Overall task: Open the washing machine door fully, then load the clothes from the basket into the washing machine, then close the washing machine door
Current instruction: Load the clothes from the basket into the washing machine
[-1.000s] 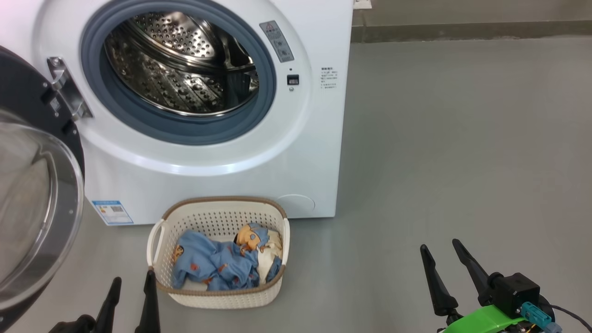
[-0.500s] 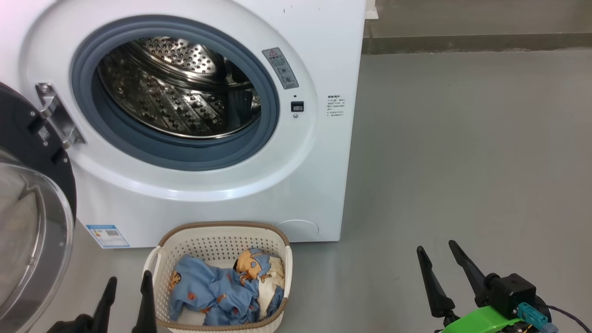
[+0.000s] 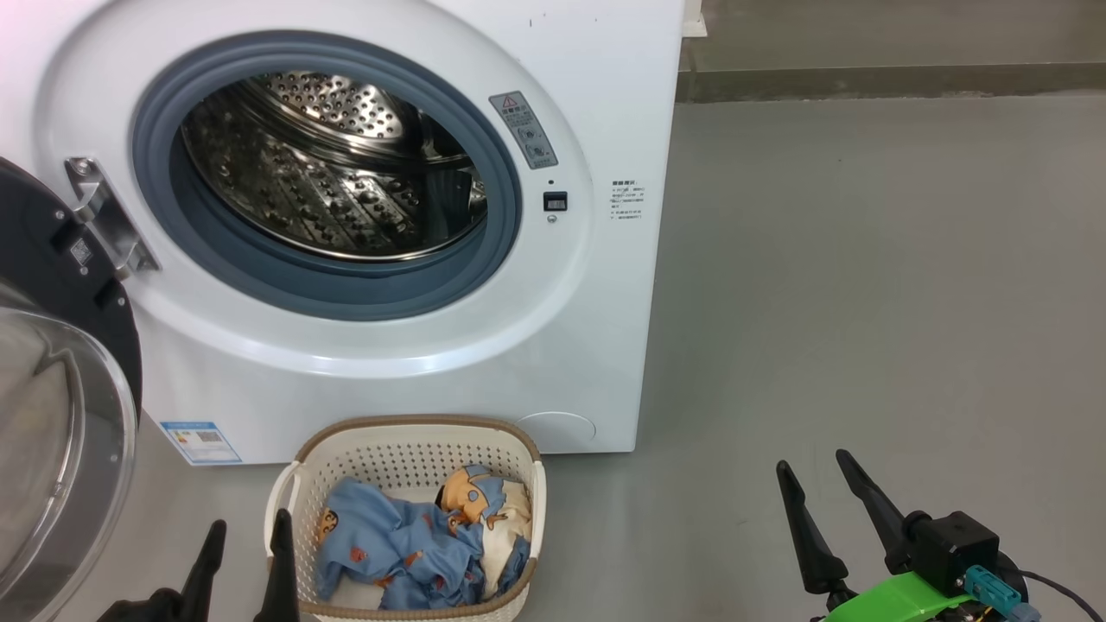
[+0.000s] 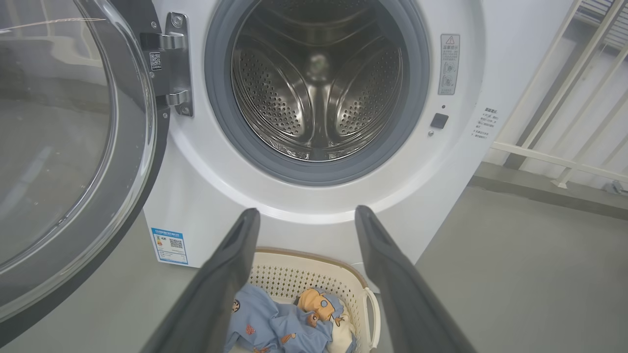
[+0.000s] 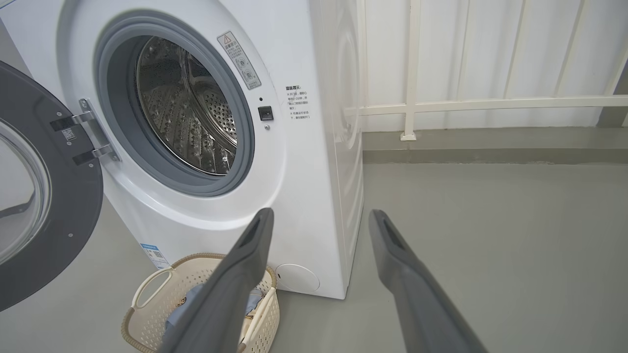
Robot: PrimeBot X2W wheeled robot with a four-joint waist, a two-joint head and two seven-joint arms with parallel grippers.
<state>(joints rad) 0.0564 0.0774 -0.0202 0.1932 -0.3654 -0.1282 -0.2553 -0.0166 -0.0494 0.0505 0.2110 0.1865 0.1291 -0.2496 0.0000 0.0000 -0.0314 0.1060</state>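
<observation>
Left tool (image 3: 249,520), right tool (image 3: 812,460): both spread

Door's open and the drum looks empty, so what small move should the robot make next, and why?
Probably lower the left pincer into the basket onto the blue clothes. The washing machine door stands wide open, the drum is empty, the clothes lie in the basket, and that pincer is open, empty and right beside the basket.

One washing machine (image 3: 605,345), one door (image 3: 60,389), one basket (image 3: 415,423), one clothes heap (image 3: 406,544), one left tool (image 3: 249,518), one right tool (image 3: 811,458)
</observation>
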